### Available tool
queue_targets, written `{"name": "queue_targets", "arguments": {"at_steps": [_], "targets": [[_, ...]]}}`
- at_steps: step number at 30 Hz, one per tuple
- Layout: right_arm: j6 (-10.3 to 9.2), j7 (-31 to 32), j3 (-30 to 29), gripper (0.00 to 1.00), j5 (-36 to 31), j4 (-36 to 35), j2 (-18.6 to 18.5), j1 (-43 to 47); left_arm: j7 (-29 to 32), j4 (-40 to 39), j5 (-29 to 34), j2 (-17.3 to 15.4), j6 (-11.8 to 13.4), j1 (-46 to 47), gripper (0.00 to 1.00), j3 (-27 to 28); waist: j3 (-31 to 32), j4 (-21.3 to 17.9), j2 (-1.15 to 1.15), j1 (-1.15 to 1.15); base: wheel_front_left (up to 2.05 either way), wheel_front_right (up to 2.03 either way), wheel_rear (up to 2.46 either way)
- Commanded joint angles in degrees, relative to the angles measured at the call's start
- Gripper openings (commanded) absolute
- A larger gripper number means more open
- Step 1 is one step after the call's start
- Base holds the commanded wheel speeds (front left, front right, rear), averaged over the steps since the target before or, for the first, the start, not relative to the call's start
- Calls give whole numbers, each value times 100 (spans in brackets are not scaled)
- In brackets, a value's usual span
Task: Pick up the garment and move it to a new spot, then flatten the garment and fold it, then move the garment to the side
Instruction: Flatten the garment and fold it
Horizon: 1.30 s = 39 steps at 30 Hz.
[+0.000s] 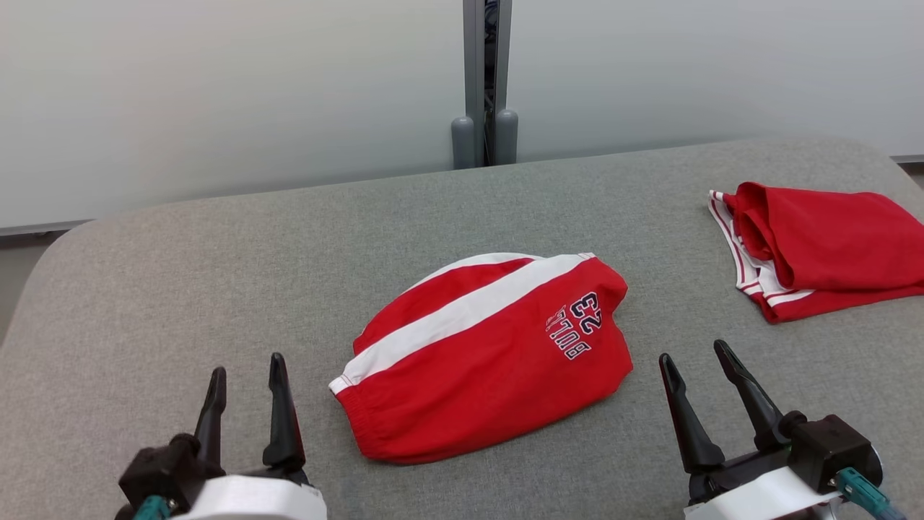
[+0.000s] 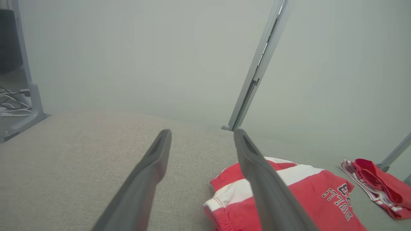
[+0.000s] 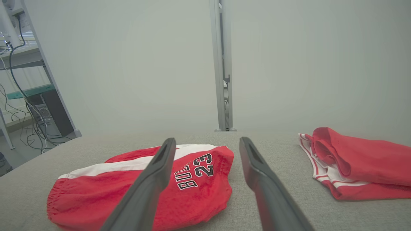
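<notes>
The garment, red shorts with a white side stripe and dark "BULLS 23" lettering, lies folded in a compact bundle in the middle of the grey padded table. My left gripper is open at the lower left, a short way left of the bundle and apart from it. My right gripper is open at the lower right, just right of the bundle, holding nothing. In the left wrist view, the garment lies behind the right finger of the open left gripper. The right wrist view has the garment left of the open right gripper.
A second red garment with white trim lies folded at the table's far right, also visible as a red pile in the right wrist view. A grey post stands behind the table against a pale wall. Cables and shelving are off the table's left.
</notes>
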<state>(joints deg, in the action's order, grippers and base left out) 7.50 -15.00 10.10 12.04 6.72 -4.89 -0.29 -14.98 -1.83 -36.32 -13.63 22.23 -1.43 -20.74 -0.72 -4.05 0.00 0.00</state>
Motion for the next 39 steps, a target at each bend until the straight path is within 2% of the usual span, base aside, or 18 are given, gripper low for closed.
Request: {"name": "queue_targets", "arguments": {"at_steps": [1,8,19,34,39], "targets": [[-2,-32,9,100,6,20,1,14,-19,24,253,113,-87,-153,100,128,51,-5,0,0,0,0,0],[-2,-32,-4,100,8,24,18,120,-20,226,1112,579,-342,-556,100,432,221,14,0,0,0,0,0],[-2,-32,-50,100,-3,14,53,367,-21,428,1804,954,-519,-934,100,739,394,11,0,0,0,0,0],[-2,-32,-78,100,-6,4,78,403,-21,510,2194,1059,-605,-1088,100,878,418,42,0,0,0,0,0],[-2,-32,-66,100,0,14,87,388,-21,522,2267,1063,-539,-1041,100,856,416,46,0,0,0,0,0]]}}
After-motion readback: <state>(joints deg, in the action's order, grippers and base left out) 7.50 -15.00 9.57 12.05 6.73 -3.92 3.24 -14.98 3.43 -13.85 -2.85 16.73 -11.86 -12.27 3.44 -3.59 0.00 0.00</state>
